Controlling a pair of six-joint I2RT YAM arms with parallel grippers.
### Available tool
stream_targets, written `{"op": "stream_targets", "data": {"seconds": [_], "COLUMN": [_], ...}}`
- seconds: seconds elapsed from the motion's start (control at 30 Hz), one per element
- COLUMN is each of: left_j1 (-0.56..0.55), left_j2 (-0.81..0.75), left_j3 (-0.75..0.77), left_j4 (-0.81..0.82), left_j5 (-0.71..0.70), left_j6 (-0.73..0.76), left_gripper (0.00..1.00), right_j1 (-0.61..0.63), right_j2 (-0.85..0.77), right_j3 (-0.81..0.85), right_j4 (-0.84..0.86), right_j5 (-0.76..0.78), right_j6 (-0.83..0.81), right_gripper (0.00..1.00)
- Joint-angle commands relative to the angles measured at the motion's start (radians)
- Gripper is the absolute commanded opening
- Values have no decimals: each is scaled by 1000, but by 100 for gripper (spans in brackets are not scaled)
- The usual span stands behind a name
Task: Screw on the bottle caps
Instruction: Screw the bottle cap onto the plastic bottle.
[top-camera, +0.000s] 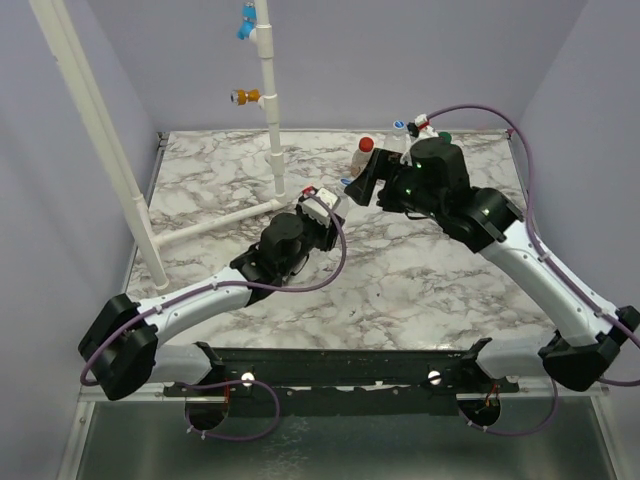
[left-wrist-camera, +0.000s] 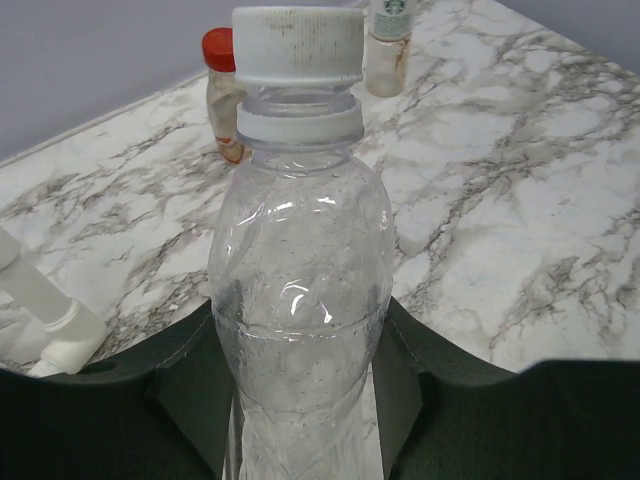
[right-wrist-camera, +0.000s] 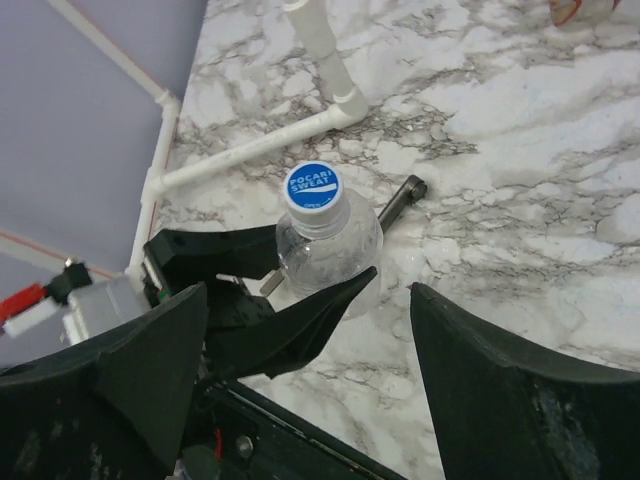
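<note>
Cap (left-wrist-camera: 298, 45): white-blue, sat on neck of bottle (left-wrist-camera: 300, 230); whether fully tight, can't tell.
Bottle: clear, looked empty; tilted, just right of pipe (top-camera: 272, 120) foot.
Handling: prob. light, thin-walled, easy to dent, slick; cap stiff w/ ribbed rim. Best to take cap by rim and bottle by mid-body, w/o squeezing hard.
L gripper (left-wrist-camera: 300, 360): clamped on bottle's mid-body, a finger on each side.
R gripper (right-wrist-camera: 308, 300): jaws wide apart, above cap, holding nothing, touching nothing as far as seen.
Red-cap bottle (left-wrist-camera: 222, 95): upright, right of pipe, further back; capped.
</note>
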Motion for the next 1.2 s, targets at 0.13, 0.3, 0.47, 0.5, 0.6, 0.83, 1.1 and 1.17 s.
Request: {"op": "stream_targets", "data": {"seconds": [0.13,0.3,0.47,0.5,0.6,0.83,1.1,1.17], "left_j1": [49,94,113,113,119,139,143,143], "left_j2": [-145,-198,-227,-230,-241,-262,-250,-249], "left_j3": [-67,-94,-120,-122,-126,-138,-139,-139], "left_j4": [22,60,113,121,134,167,177,178], "left_j5": [480,715,823,834,856,874,885,888], "left_j6": [-95,-197,-279,-286,-309,-347,-360,-361], "left_gripper": [0,0,0,0,0,0,0,0], "right_j1": [2,-6,-20,-25,-32,-48,-51,-52], "right_j2": [-152,-181,-195,-198,-203,-226,-234,-230], "right_j3": [-141,-183,-204,-207,-212,-232,-235,-234], "right_j4": [175,217,258,266,280,285,296,300], "right_j5": [-214,-337,-456,-475,-514,-558,-580,-587], "right_j6": [-317,-375,-387,-387,-379,-368,-356,-355], "right_gripper": [84,84,84,83,81,70,62,60]}}
